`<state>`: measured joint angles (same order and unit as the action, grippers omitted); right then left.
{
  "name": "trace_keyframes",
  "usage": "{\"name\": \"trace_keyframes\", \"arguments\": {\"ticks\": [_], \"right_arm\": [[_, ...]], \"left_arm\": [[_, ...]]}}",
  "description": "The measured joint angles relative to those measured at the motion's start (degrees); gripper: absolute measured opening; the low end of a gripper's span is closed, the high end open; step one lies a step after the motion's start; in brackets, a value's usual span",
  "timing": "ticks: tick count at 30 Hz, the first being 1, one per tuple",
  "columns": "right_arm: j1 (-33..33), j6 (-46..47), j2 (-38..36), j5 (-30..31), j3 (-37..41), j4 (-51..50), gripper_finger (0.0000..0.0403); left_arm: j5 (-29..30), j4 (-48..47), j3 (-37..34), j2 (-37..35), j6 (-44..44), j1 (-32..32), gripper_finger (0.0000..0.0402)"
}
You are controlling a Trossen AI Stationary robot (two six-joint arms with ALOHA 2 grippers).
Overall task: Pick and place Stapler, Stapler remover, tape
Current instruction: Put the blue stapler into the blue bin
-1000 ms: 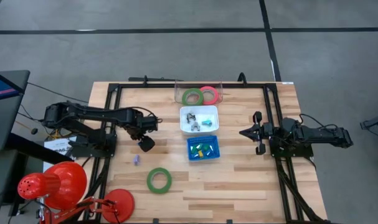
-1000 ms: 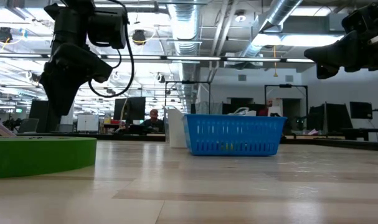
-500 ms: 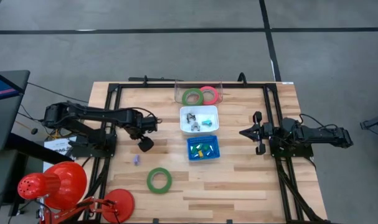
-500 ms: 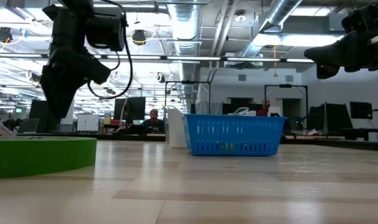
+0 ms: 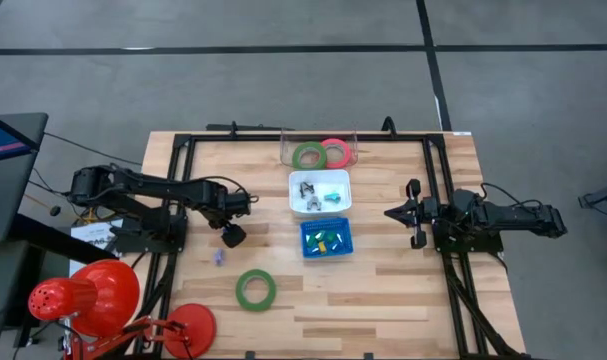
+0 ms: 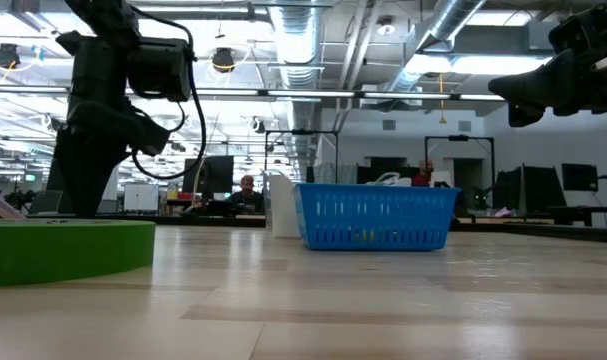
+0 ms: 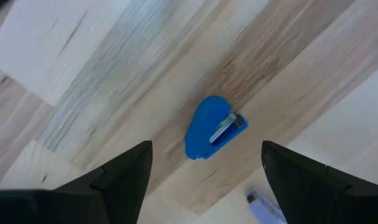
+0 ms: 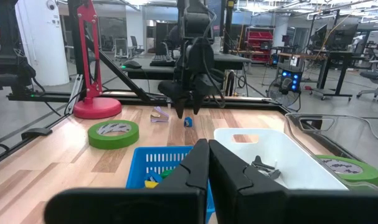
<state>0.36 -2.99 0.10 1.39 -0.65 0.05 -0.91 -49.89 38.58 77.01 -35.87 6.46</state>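
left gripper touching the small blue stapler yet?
Apart. In the left wrist view the small blue stapler lies on bare wood between the left gripper's open fingers, with wood showing on both sides of it.

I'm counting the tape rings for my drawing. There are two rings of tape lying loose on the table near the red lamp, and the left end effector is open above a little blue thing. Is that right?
Not quite. The high view shows only one loose green tape ring there; the other green ring and the pink ring sit in the clear container. The rest holds: the left end effector is open above the little blue thing.
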Motion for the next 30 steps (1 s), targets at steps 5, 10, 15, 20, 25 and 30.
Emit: {"name": "trace_keyframes", "arguments": {"ticks": [5,10,15,20,25,30], "right_arm": [[0.0,0.0,0.0,0.0,0.0,0.0,0.0001],[0.0,0.0,0.0,0.0,0.0,0.0,0.0001],[0.0,0.0,0.0,0.0,0.0,0.0,0.0001],[0.0,0.0,0.0,0.0,0.0,0.0,0.0001],[0.0,0.0,0.0,0.0,0.0,0.0,0.0001],[0.0,0.0,0.0,0.0,0.0,0.0,0.0001]], "left_arm": [[0.0,3.1,-2.2,0.0,2.4,0.0,0.0290],[-0.2,4.7,-3.4,0.0,2.6,0.0,0.0289],[0.2,5.7,-4.1,0.3,4.1,0.0,0.0289],[0.2,6.1,-4.1,1.3,4.5,0.0,0.0270],[0.2,6.3,-4.1,1.5,4.5,0.0,0.0223],[0.2,6.4,-4.1,1.5,4.4,0.0,0.0182]]}}
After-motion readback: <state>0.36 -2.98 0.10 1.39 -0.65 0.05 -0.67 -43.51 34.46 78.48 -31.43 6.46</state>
